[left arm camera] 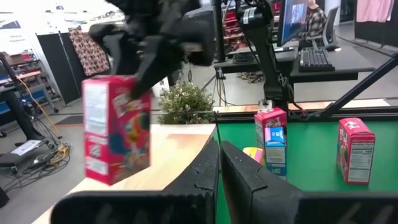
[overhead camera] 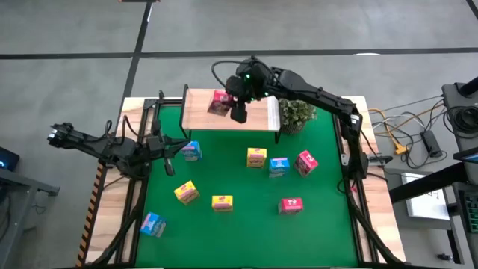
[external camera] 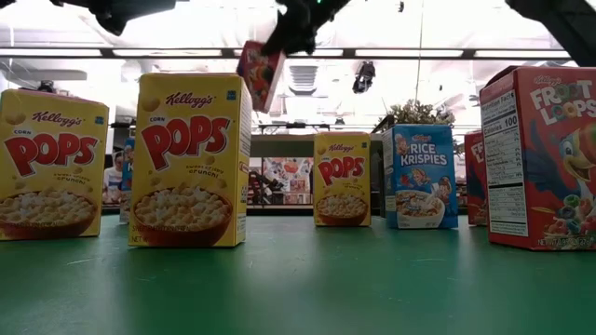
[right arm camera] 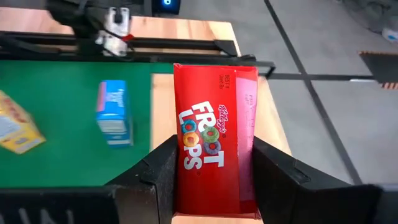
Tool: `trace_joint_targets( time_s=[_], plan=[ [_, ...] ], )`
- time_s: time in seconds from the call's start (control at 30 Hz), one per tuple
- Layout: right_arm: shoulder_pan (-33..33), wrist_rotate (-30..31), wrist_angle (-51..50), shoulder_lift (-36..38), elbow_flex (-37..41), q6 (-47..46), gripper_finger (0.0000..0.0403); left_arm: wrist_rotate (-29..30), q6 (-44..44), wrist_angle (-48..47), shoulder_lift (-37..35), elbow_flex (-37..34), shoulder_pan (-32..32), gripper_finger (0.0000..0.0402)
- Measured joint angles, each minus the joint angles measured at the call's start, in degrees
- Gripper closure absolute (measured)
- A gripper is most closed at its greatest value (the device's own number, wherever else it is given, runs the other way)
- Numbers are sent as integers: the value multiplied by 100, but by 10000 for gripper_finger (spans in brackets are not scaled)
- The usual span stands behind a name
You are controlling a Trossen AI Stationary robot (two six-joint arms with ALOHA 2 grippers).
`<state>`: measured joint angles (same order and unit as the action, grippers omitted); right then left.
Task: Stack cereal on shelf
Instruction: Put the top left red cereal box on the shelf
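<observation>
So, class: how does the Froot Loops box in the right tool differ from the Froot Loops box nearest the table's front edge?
The held Froot Loops box hangs tilted above the shelf, clamped in the right tool; the front Froot Loops box rests on the green table, untouched by any tool. The held one is at the back, the other near the front. Both are small pink-red cartons.
</observation>
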<state>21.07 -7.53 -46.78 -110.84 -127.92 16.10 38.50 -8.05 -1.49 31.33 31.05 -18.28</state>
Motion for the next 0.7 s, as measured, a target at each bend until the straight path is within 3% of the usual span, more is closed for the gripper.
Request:
trace_joint_targets(
  time_s=[0.17, 0.7],
  plan=[
    [264, -327, 197, -282, 4, 110, 246, -3, 126, 2, 86, 0, -2, 402],
    [309, -465, 233, -460, 5, 1, 239, -9, 167, 17, 172, 0, -2, 402]
  ],
)
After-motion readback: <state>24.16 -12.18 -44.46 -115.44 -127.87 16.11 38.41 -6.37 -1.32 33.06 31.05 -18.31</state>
